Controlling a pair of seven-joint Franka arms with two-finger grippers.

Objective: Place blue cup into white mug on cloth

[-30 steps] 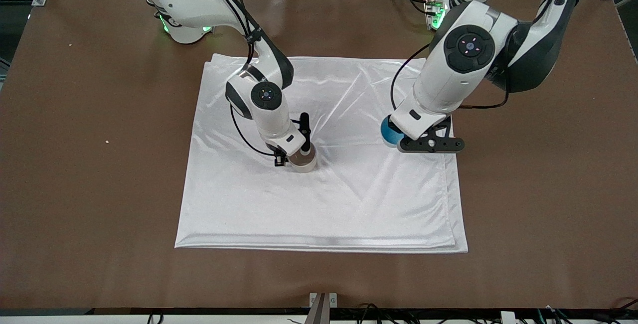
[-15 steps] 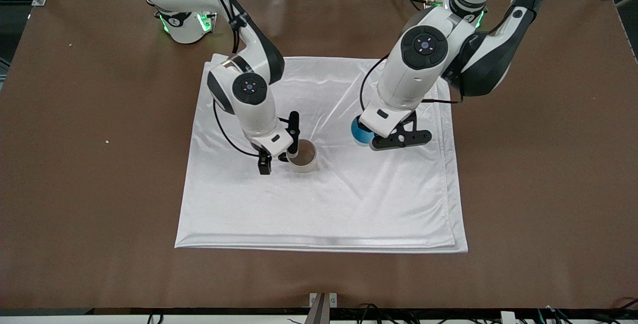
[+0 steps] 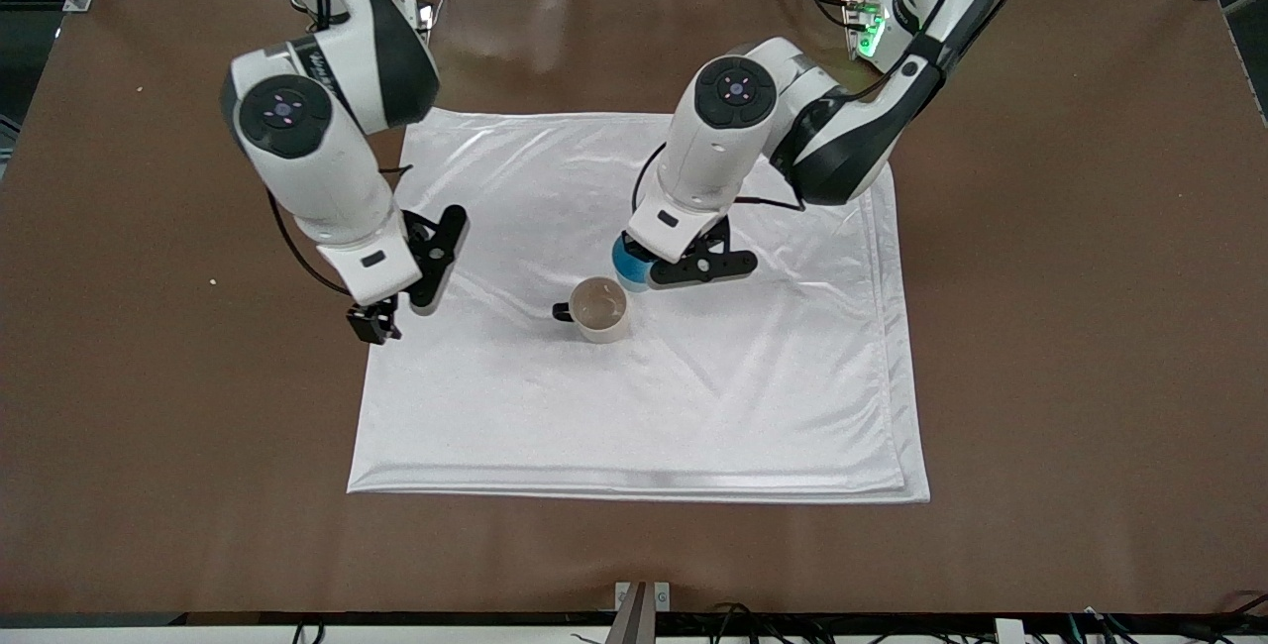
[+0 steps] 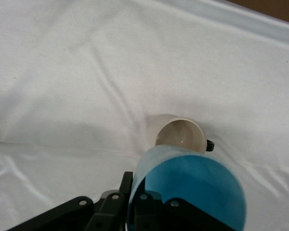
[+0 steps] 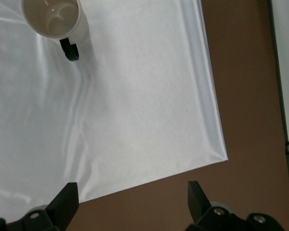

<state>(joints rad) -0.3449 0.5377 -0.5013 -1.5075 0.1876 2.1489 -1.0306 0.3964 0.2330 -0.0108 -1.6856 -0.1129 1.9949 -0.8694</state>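
The white mug [image 3: 599,309] stands upright and empty on the cloth [image 3: 693,396], near its middle, with its black handle toward the right arm's end. My left gripper [image 3: 639,272] is shut on the wall of the blue cup [image 3: 628,268] and holds it over the cloth, right beside the mug's rim. In the left wrist view the blue cup [image 4: 192,192] sits just in front of the mug [image 4: 179,134], with one finger inside the cup. My right gripper [image 3: 401,299] is open and empty over the cloth's edge at the right arm's end. Its wrist view shows the mug [image 5: 50,17].
The brown table [image 3: 1070,327] surrounds the cloth on all sides. The cloth's corner and edge [image 5: 216,144] lie under my right gripper [image 5: 131,197]. A small crumb [image 3: 212,280] lies on the table toward the right arm's end.
My right gripper has let go of the mug and drawn away toward the right arm's end of the cloth. My left gripper has carried the blue cup across the cloth to beside the mug.
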